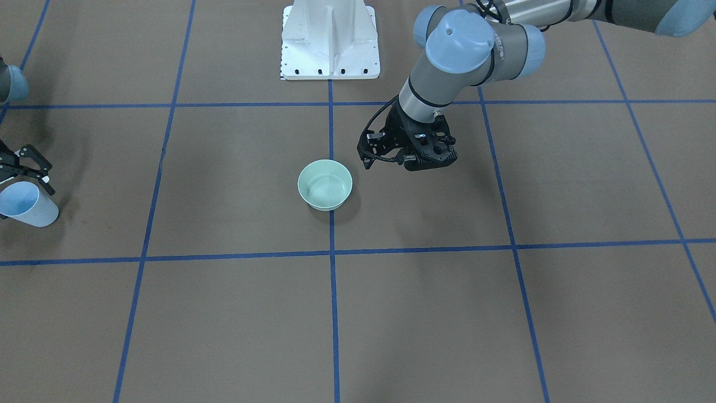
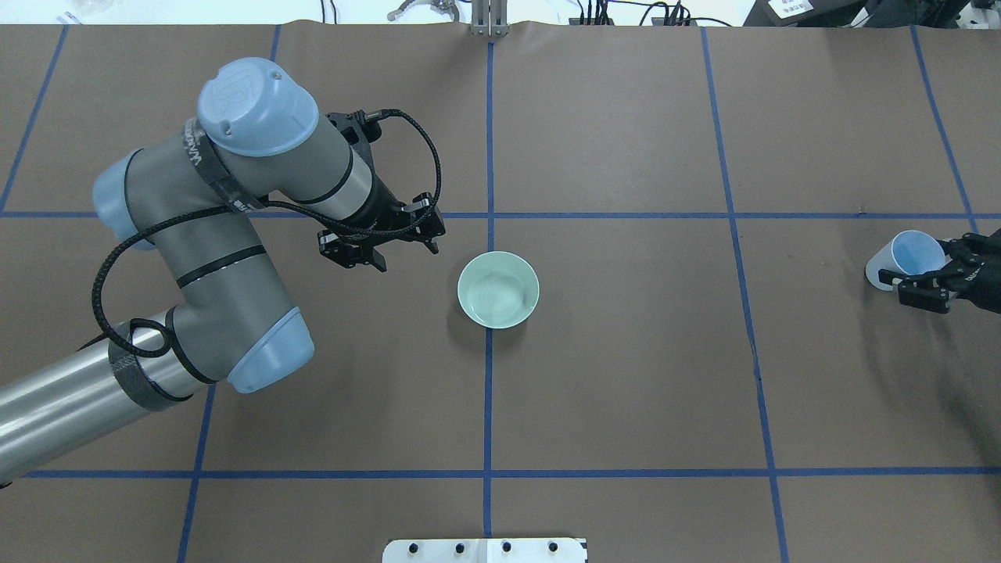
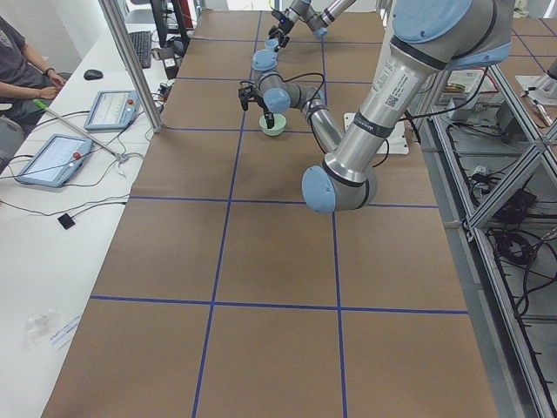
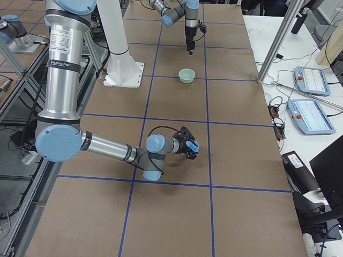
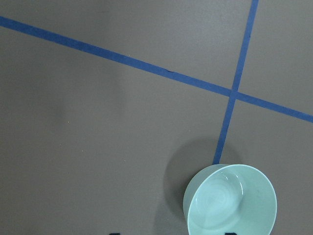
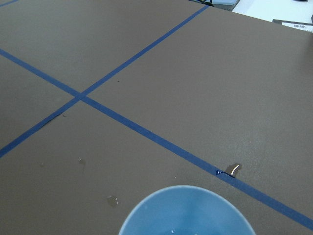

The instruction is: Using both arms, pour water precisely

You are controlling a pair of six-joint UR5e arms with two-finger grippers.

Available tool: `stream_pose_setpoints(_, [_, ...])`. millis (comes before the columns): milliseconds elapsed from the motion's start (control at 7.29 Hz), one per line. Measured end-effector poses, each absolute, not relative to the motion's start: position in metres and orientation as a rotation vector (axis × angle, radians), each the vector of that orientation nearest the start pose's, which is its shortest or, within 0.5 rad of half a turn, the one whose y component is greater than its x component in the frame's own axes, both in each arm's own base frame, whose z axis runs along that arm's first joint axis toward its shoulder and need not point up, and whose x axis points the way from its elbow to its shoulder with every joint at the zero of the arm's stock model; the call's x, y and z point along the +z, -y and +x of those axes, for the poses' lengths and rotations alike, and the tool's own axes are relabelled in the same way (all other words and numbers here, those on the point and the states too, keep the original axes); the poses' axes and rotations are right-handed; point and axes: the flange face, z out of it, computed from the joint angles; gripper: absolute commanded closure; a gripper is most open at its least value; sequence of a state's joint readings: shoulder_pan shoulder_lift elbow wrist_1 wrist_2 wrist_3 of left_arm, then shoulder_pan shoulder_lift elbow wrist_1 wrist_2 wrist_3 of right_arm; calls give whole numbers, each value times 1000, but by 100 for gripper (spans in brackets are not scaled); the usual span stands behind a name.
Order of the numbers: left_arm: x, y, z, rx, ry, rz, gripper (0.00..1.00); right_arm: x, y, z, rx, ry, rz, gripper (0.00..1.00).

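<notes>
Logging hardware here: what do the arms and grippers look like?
Both the left arm and right arm have silver and grey tubes with pale blue round caps. A black braided cable loops to the black left gripper; the right gripper is black too.

Mint-green bowl [image 1: 325,184], pale blue cup [image 1: 28,204], brown table [image 1: 447,313] gridded blue.

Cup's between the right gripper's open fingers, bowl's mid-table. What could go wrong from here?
1. The blue cup stands upright between the right gripper's open fingers, far from the green bowl; it may slop in transit. Drops already dot the paper.
2. The open left gripper hangs close beside the bowl and could nudge it.
</notes>
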State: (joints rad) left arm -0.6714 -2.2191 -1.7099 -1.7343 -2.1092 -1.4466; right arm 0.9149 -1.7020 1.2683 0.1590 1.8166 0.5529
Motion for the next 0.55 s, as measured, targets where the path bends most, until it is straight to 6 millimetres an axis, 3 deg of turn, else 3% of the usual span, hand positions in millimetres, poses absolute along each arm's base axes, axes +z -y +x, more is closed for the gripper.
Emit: stream_pose_setpoints(549, [192,476,465,-242,-1047,-98,23,683,401,-172,-249,904,937,6])
